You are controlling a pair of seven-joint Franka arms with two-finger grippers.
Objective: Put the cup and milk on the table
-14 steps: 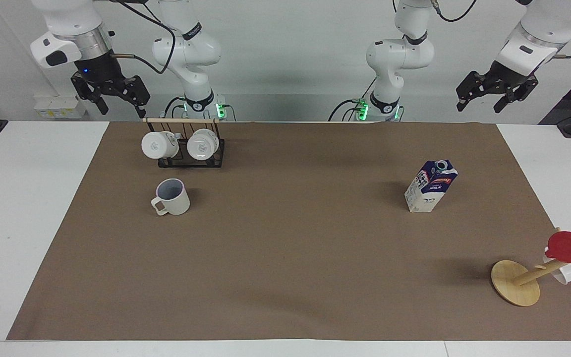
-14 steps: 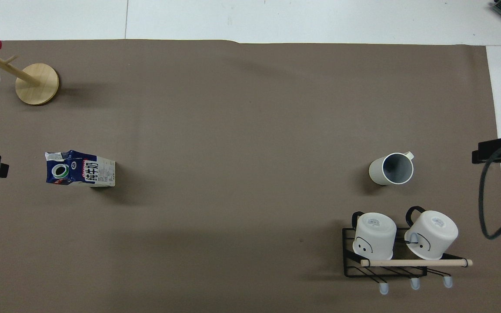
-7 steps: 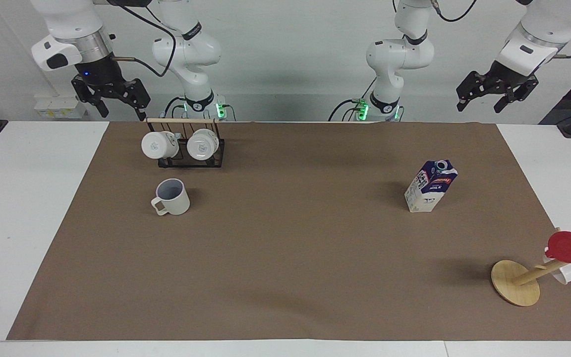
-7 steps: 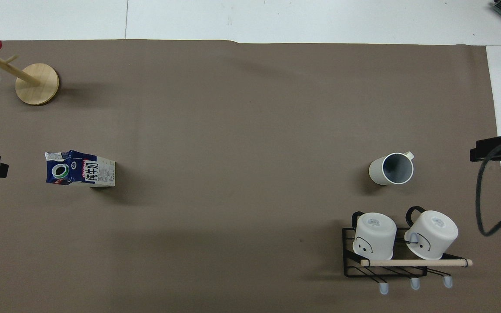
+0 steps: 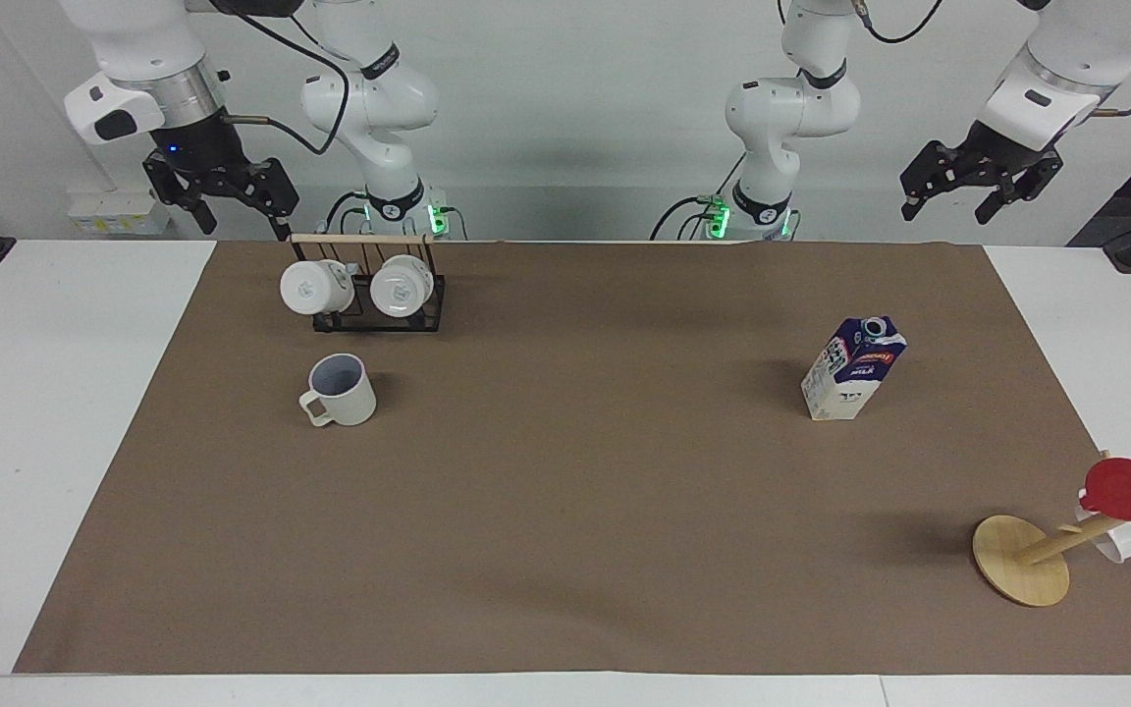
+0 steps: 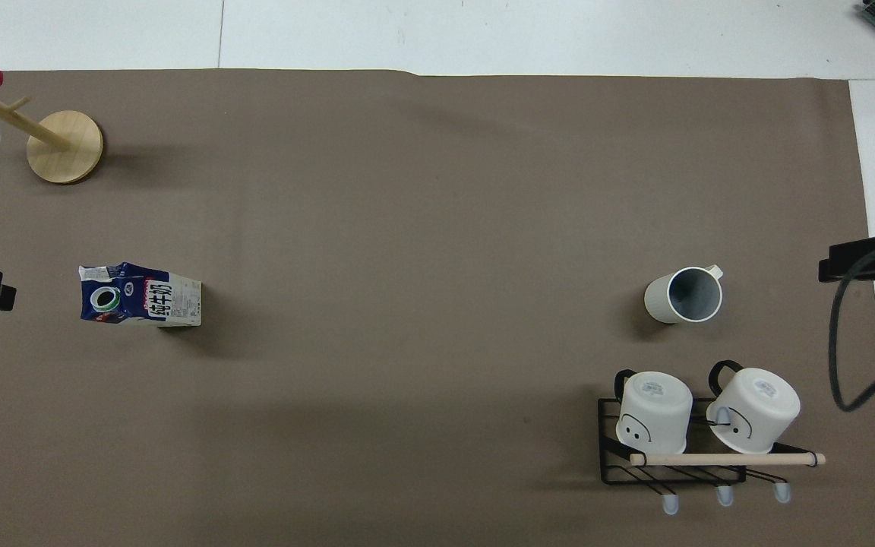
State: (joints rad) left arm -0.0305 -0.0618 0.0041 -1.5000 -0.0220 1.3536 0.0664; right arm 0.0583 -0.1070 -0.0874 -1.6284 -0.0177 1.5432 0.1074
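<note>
The right arm had sunk slightly since a second before — left gripper (image 5: pixel 953 191) and right gripper (image 5: pixel 237 201) hung spread and empty at the desk's (image 5: pixel 55 412) robot edge. Cup (image 5: pixel 342 390) and milk (image 5: pixel 852 368) stood upright on the mat (image 5: pixel 575 511) — well apart

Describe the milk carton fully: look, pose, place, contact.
The milk carton is a small gable-top box, seemingly of cardboard, with a dark blue top, white printed lower part and round spout. It stands upright on the brown mat, toward the left arm's end of the table. Nothing else touches it; no pincer is near.
</note>
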